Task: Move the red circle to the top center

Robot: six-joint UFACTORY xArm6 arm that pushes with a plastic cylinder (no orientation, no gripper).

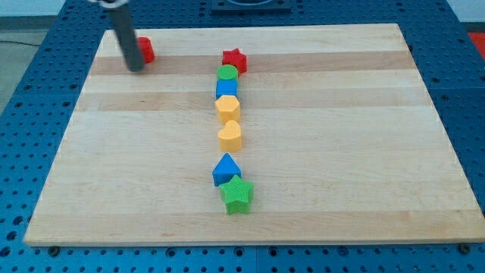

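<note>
The red circle [145,50] lies near the board's top left corner, partly hidden behind my rod. My tip [136,68] rests on the board just left of and below the red circle, touching or nearly touching it. A red star [235,59] sits at the top center, heading a column of blocks.
Below the red star run a green circle [227,73], a blue block [226,88], a yellow hexagon [228,108], a yellow heart [230,136], a blue triangle [226,169] and a green star [237,195]. The wooden board [341,152] lies on a blue pegboard.
</note>
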